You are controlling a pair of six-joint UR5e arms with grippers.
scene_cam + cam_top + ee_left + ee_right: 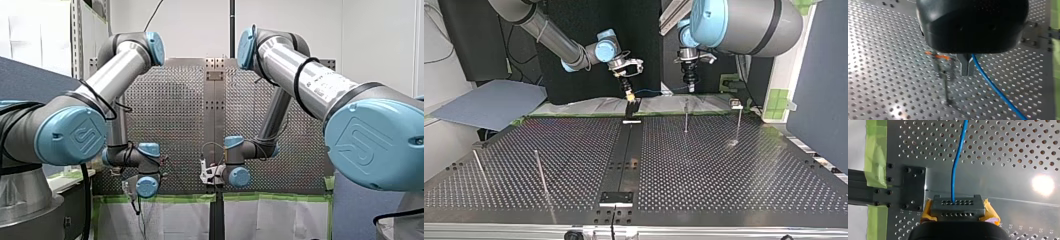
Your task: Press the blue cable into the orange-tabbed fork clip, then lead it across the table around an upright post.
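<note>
Over the perforated worktop (724, 170), our left fingers (966, 67) pinched the blue cable (995, 88) and our right fingers the grey block at its end; we judged the cable thin, limp, light, best held near the clip (938, 56).

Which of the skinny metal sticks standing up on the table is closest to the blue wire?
The post nearest my left gripper, by the far edge in the top view. The others stand farther from the blue cable.
</note>
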